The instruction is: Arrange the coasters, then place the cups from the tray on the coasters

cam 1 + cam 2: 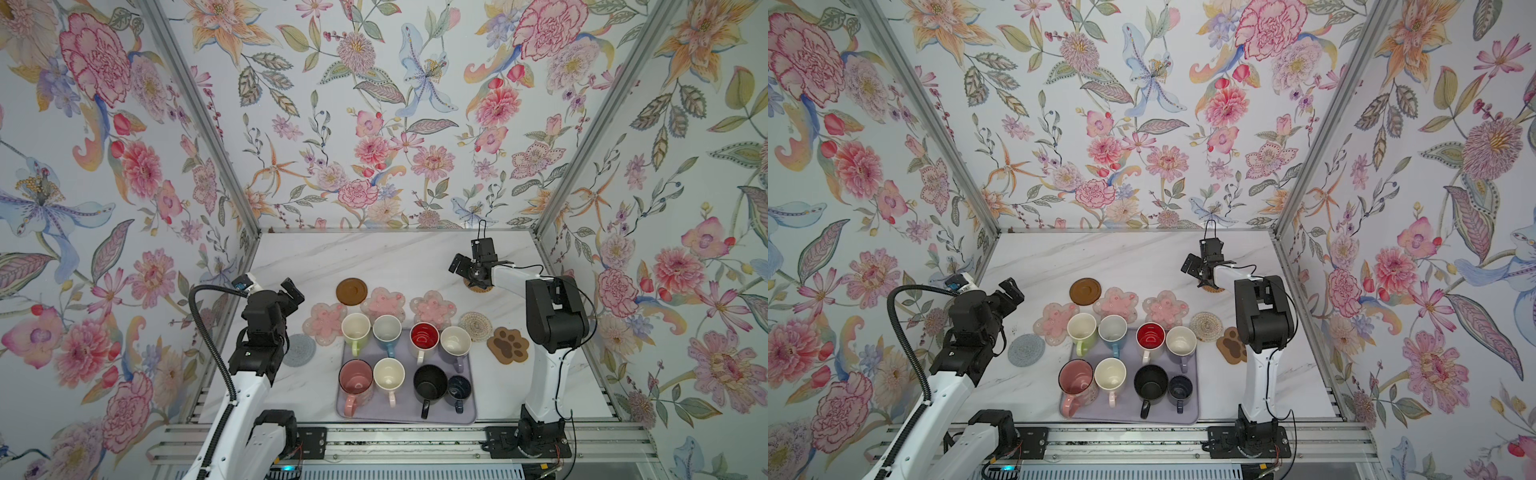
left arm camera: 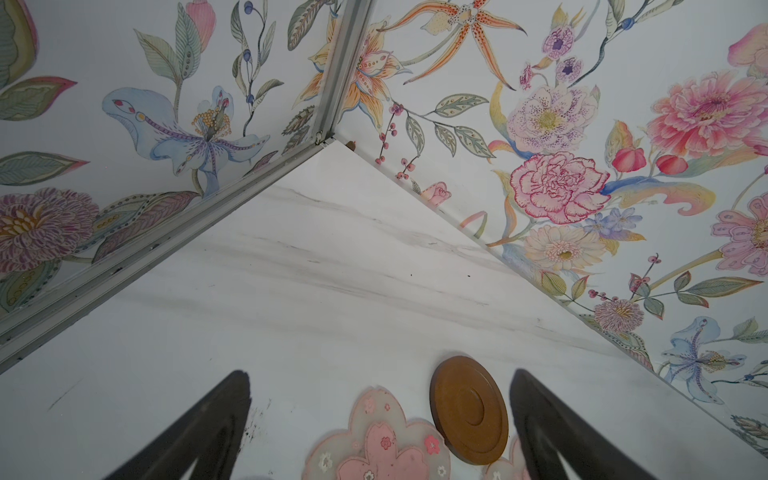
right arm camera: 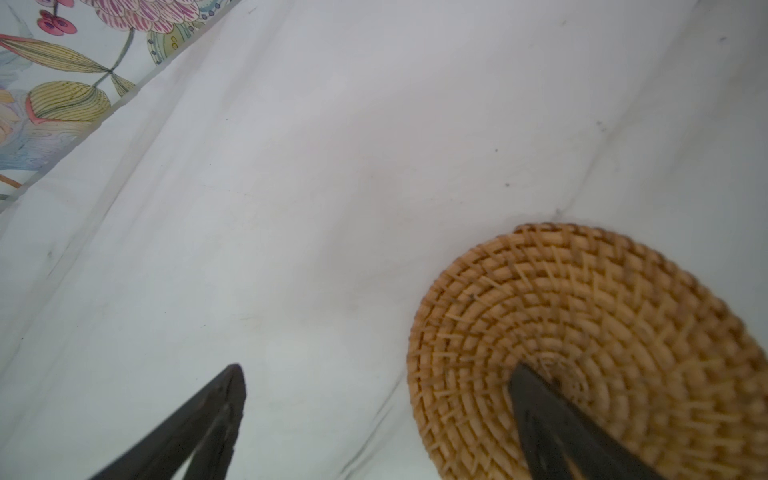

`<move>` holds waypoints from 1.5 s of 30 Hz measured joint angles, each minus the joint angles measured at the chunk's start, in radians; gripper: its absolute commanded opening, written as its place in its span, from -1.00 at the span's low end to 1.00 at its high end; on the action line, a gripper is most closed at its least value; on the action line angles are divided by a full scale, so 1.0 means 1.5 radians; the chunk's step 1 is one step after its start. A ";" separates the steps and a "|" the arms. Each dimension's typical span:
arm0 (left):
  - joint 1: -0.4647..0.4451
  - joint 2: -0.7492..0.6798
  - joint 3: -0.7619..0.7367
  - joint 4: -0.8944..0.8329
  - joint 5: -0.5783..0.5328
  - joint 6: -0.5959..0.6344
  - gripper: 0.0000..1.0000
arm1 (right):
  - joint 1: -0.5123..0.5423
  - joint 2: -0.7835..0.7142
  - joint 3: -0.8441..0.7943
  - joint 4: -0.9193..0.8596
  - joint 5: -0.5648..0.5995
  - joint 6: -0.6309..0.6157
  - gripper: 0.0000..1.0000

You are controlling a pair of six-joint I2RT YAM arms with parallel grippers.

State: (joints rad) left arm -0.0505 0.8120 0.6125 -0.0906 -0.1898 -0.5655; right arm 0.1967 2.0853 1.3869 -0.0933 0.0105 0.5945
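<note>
**Eight cups on the tray, both tools spread wide and empty**

Closest to me, the lavender tray [image 1: 405, 413] lies on the marble surface [image 1: 374, 257] and carries all the cups in two rows. The near row, from the left, holds the tall pink cup [image 1: 355, 380], cream cup [image 1: 388, 374], black cup [image 1: 430, 384] and small navy cup [image 1: 458, 388]. Behind them stand the lime-green cup [image 1: 356, 328], blue cup [image 1: 386, 330], red-lined white cup [image 1: 424, 336] and lavender cup [image 1: 455, 341].

The grey round coaster [image 1: 298, 350] lies left of the tray. The paw coaster [image 1: 508, 345] lies to the right, with the pale woven coaster [image 1: 475, 326] just beyond it.

Along the tray's far edge sit the left flower coaster [image 1: 326, 323], middle flower coaster [image 1: 383, 304] and right flower coaster [image 1: 432, 309]. The brown disc coaster [image 1: 351, 291] lies just past them.

The left tool [image 2: 380, 374] hangs above the surface near the disc, jaws wide, holding nothing.

Farthest off, the right tool [image 3: 378, 370] points down, jaws wide, gripping nothing. One finger [image 3: 552, 415] is over the tan woven coaster [image 3: 582, 332], which lies flat. I cannot tell whether it touches.
</note>
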 measured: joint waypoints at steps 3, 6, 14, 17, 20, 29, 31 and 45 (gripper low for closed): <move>0.000 0.008 0.000 0.001 0.003 0.003 0.98 | 0.000 0.000 0.000 0.000 0.002 0.001 0.98; 0.000 0.026 0.000 0.001 0.016 0.011 0.98 | 0.000 0.000 0.000 0.000 0.004 0.001 0.98; 0.000 0.073 0.018 0.001 0.061 0.028 0.98 | -0.007 -0.023 -0.043 0.027 0.001 0.001 0.98; 0.000 0.087 0.032 0.004 0.076 0.035 0.98 | -0.014 -0.033 -0.058 0.035 -0.004 0.001 0.99; 0.000 0.100 0.043 0.007 0.091 0.039 0.98 | -0.017 -0.038 -0.062 0.031 -0.002 0.001 0.98; 0.000 0.166 0.129 0.008 0.145 0.094 0.98 | -0.034 -0.093 -0.107 -0.025 0.011 0.003 0.98; 0.000 0.187 0.170 0.004 0.165 0.109 0.98 | -0.038 -0.118 -0.118 -0.051 0.015 0.003 0.98; -0.057 0.320 0.295 -0.011 0.235 0.187 0.98 | -0.037 -0.555 -0.345 -0.178 0.041 0.064 0.98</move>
State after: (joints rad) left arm -0.1356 1.2919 1.0554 -0.1074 0.1623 -0.2844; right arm 0.1417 1.2533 0.8688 -0.3603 0.0727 0.6907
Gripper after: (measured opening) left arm 0.989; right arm 0.992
